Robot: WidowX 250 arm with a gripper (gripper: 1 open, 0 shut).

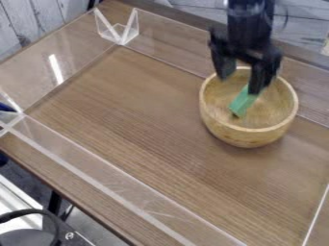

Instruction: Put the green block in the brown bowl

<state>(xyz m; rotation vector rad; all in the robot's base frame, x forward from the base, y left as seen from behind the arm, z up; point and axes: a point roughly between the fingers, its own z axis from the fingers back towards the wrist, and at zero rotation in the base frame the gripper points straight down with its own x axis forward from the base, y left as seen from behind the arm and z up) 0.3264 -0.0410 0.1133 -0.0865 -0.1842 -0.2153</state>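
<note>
Green block [243, 100] in brown bowl [247, 130], top hidden behind blurred open tool [248, 75].

My arm [247, 19] reads as all black from here, a slim, rounded column that widens into a blockier wrist housing. Below that sits my gripper [247, 75], also black, with two straight, flat-sided fingers [226, 65] hanging off a squarish crossbar. The frame is blurred around it, so I can't pick out any screws, cables or markings on the casing.
</note>
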